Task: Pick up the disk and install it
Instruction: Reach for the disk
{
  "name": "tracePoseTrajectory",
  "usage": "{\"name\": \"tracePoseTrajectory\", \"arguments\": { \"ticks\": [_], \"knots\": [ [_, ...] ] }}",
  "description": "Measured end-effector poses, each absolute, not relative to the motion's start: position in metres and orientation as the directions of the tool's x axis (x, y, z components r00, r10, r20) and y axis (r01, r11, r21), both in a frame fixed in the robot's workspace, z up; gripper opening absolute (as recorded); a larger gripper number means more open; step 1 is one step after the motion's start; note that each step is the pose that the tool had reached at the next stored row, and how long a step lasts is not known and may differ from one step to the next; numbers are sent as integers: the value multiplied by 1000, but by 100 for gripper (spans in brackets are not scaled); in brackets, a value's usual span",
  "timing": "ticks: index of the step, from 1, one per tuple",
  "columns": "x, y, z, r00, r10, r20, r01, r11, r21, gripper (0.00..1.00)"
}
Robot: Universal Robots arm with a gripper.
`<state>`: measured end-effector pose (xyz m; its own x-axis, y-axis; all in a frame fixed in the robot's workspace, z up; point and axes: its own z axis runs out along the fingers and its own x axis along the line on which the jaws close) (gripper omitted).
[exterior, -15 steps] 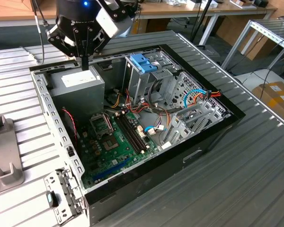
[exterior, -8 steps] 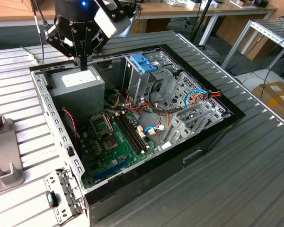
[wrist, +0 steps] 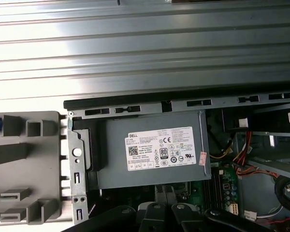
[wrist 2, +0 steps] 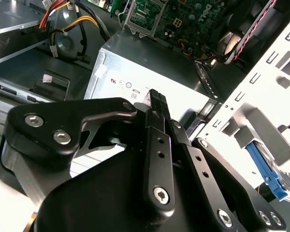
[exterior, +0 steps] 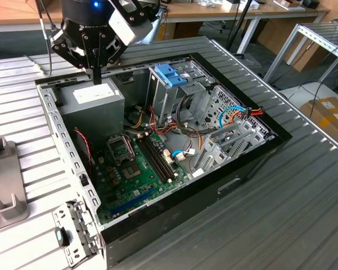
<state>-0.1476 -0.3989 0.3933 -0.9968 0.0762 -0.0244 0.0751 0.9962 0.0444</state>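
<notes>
On the far side, the gripper (wrist 2: 156, 98) hangs with its fingers pressed together and nothing between them, just above the power supply (exterior: 98, 100) in a corner of the open case (exterior: 50, 121). We spot the disk (wrist 2: 268, 174) by its blue rail beyond the case's perforated side wall, apart from the gripper. Ribbed surface (exterior: 293, 225) stretches wide around the case's edges, with a grey fixture (exterior: 3, 185) beside that wall.

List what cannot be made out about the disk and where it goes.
- Second wrist view: a blue-edged piece, maybe the disk, cut off by the view's right edge.
- Exterior view: grey fixture cut off at the view's left edge.
- Exterior view: drive cage interior hidden by its walls.
</notes>
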Motion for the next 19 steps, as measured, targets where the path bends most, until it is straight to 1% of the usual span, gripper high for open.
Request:
{"name": "tracePoseTrajectory", "arguments": {
  "ticks": [19],
  "knots": [
    [-157,-399,393,-997,76,-24,75,996,44,10]
  ]
}}
